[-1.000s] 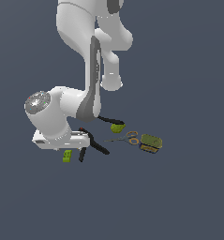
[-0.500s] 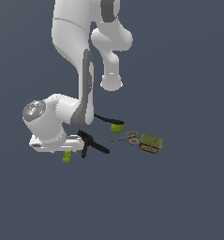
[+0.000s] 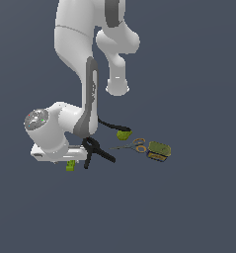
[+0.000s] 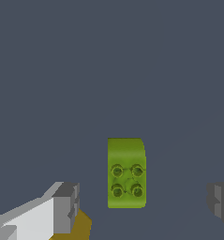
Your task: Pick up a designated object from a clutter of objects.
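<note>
Lime-green studded brick [image 4: 126,172] lies between the spread-apart fingers [image 4: 65,207] of the end effector [image 4: 144,204].

No words, brands or numbers to read on anything here; the tin [image 3: 159,149] has a printed face, perhaps a label, but it's far too small to make out.

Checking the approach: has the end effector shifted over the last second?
Yes. The end effector slid toward the exterior view's left, away from the black clamp.
</note>
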{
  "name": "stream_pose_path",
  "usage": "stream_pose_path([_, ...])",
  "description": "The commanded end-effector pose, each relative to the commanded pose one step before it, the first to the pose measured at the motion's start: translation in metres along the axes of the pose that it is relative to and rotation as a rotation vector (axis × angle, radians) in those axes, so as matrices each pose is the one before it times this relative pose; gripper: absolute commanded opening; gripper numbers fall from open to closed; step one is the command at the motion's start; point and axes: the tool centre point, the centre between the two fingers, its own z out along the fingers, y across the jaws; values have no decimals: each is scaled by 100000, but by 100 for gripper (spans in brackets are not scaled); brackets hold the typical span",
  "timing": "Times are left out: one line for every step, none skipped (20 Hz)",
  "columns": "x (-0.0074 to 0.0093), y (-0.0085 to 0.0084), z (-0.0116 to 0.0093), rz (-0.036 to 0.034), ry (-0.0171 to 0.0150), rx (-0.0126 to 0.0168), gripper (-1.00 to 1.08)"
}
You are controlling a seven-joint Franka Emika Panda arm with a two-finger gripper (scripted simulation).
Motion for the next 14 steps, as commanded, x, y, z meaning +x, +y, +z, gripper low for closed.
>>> stream_pose_path([-350,-800,2038,-974,-1335,808,100])
stream_pose_path([-13,13,486,0,0,0,100])
stream_pose_path([-5,14,410,0,0,0,100])
stream_pose_path([3,15,334,0,0,0,100])
stream_pose_path([24,-13,228,-50,42,-22,100])
stream_pose_path([22,19,184,0,0,0,100])
stream_pose_path([28,20,113,0,0,0,100])
stream_pose_path([28,17,52,0,0,0,100])
stream_pose_path([12,7,12,0,0,0,100])
stream_pose_path([0,0,0,0,0,0,-100])
stream_pose_path([0,0,0,0,0,0,-100])
stream_pose_path([0,0,0,0,0,0,-100])
stream_pose_path([0,0,0,0,0,0,-100])
stream_pose_path([0,0,0,0,0,0,-100])
